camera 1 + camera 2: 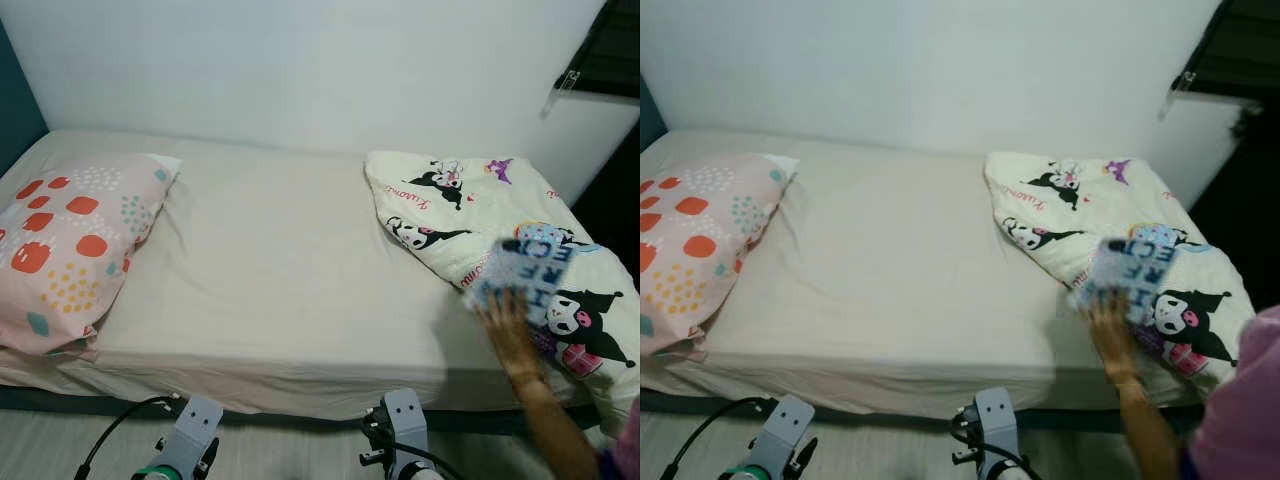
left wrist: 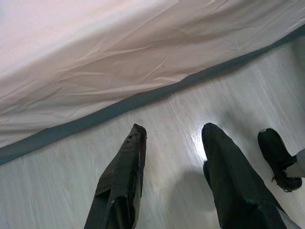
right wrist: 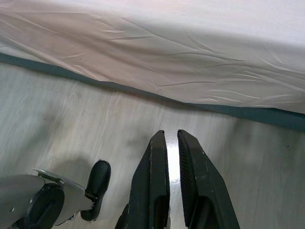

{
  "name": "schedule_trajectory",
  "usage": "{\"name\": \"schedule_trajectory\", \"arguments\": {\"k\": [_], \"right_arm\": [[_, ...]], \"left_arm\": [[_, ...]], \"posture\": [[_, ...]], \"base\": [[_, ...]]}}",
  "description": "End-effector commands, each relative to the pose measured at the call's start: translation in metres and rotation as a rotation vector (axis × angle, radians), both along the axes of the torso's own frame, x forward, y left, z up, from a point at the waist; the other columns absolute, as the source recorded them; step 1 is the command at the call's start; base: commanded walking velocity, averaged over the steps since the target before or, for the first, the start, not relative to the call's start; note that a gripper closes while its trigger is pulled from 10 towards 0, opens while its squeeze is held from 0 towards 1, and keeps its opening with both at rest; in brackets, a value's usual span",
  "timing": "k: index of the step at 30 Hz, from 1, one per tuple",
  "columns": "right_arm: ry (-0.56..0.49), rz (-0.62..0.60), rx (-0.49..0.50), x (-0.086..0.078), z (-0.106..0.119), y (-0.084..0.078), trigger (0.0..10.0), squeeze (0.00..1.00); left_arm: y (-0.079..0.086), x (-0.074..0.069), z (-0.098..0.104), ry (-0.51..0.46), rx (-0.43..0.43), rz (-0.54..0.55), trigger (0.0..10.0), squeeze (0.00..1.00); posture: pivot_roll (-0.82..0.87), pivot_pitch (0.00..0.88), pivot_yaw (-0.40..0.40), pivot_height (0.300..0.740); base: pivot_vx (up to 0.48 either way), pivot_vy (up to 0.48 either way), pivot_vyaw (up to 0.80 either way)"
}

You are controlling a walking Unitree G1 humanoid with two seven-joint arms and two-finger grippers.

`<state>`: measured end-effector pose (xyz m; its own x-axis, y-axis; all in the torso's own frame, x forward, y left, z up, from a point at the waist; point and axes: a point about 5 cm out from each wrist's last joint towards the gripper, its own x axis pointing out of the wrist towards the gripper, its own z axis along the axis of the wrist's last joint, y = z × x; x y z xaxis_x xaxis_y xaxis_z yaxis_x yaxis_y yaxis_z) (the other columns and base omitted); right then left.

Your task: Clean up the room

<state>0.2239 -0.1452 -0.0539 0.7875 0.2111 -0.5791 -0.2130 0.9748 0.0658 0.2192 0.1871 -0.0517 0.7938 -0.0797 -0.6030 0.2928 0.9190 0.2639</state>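
A: So, step? Nothing grasped yet; left gripper [image 2: 171, 131] jaws wide, right gripper [image 3: 171, 136] jaws near-closed, both low by the bed [image 1: 290, 290].

B: Next: quilt [image 1: 470, 230] bunched at 3 o'clock, a person's hand [image 1: 507, 330] over it; reach & spread it.

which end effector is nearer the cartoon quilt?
Right. The right end effector hangs low over the floor before the bed's middle; the left end effector is further toward the pillow. The quilt lies at the bed's right end.
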Motion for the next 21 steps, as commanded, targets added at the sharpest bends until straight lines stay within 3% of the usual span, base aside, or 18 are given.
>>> {"name": "schedule_trajectory", "arguments": {"k": [1, 14, 21], "right_arm": [[0.03, -0.002, -0.004, -0.0054, -0.0043, -0.0017, 10.0, 0.0], [0.032, -0.003, -0.005, -0.0062, -0.0047, -0.0028, 10.0, 0.0], [0.027, -0.009, -0.006, -0.0065, -0.0044, -0.0051, 10.0, 0.0]], "left_arm": [[-0.0004, -0.004, -0.0033, 0.023, -0.002, -0.006, 10.0, 0.0], [-0.0016, -0.0047, -0.0038, 0.025, -0.009, -0.001, 10.0, 0.0], [0.0005, 0.0015, 0.003, -0.038, -0.001, 0.013, 10.0, 0.0]], "posture": [[0.02, 0.0, -0.001, 0.74], [0.02, 0.005, -0.008, 0.74], [0.02, 0.013, -0.011, 0.74]], "base": [[0.0, 0.0, 0.0], [0.0, 0.0, 0.0], [0.0, 0.0, 0.0]]}}
